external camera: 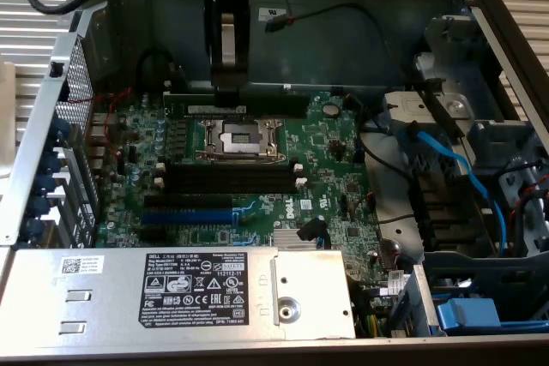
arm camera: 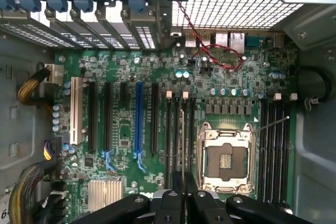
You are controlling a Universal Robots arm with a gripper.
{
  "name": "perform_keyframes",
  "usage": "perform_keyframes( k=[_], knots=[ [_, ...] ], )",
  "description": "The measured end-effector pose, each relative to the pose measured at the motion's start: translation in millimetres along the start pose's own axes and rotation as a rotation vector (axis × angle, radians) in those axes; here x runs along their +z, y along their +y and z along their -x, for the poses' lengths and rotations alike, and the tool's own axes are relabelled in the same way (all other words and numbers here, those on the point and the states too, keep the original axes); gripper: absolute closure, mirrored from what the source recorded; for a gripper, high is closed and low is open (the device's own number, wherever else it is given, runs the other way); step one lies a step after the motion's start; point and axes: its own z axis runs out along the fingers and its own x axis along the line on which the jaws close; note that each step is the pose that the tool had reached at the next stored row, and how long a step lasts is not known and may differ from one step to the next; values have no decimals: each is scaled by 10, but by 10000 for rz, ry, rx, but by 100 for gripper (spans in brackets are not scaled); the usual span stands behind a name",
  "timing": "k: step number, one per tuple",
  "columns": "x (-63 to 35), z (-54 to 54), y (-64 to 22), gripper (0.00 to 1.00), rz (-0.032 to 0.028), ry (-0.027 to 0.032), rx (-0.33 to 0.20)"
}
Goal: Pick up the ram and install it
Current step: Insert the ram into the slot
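Open case point(external camera: 480, 6) holds a green board point(external camera: 334, 152). In the exterior view the ram point(external camera: 266, 105) lies level just beyond the socket point(external camera: 238, 139), clamped at mid-length by the gripper point(external camera: 227, 83). The wrist view shows the ram point(arm camera: 182, 140) edge-on between the gripper point(arm camera: 184, 195) fingers, over the black slots point(arm camera: 170, 129)

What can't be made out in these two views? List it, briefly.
1. Exterior view: whether the ram is seated in a slot or held above the board; the angle leaves it open.
2. Exterior view: the gripper is cut off above by the top edge.
3. Wrist view: the ram is edge-on, hiding its chips and label.
4. Exterior view: print on the power supply label is too small to read.
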Motion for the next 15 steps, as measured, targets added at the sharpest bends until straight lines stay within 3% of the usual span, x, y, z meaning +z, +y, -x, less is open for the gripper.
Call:
perform_keyframes(
  k=[3, 10, 15],
  knots=[
    [31, -36, 0, 88, -2, -162, 0],
    [51, -43, -1, 88, -3, -183, 1],
    [126, -74, -1, 88, -3, -250, 5]
  ],
)
